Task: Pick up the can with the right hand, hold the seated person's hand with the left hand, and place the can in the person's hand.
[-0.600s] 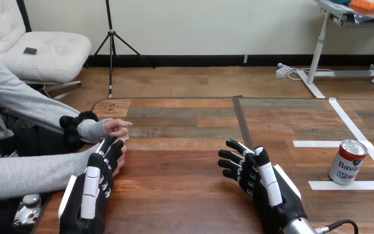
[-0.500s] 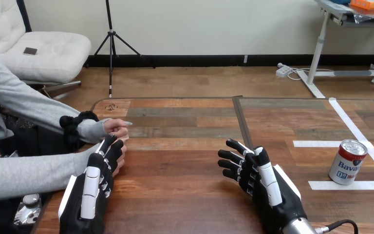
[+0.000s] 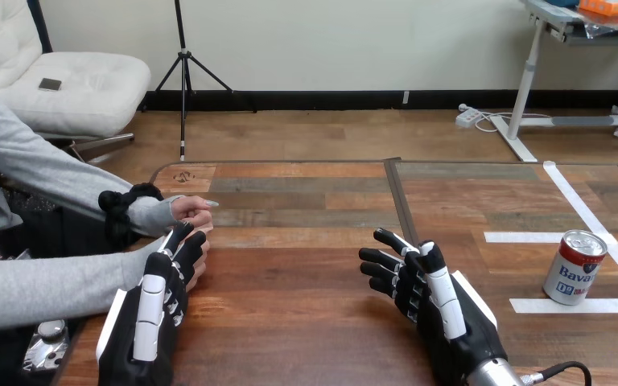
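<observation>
At right, can (image 3: 574, 268) upright, lid upward.

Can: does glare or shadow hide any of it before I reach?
Head view: the can stands evenly lit by white tape lines, just a soft shine on its silver lid, no shadow over it; the open right hand is apart from it.

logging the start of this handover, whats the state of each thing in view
can: upright on the table, inside the white tape lines, untouched
right hand: open, fingers spread, empty, apart from the can
left hand: open, fingers straight, over the person's near hand, no grip visible
person's far hand: on the table, fingers loosely curled, empty
</observation>
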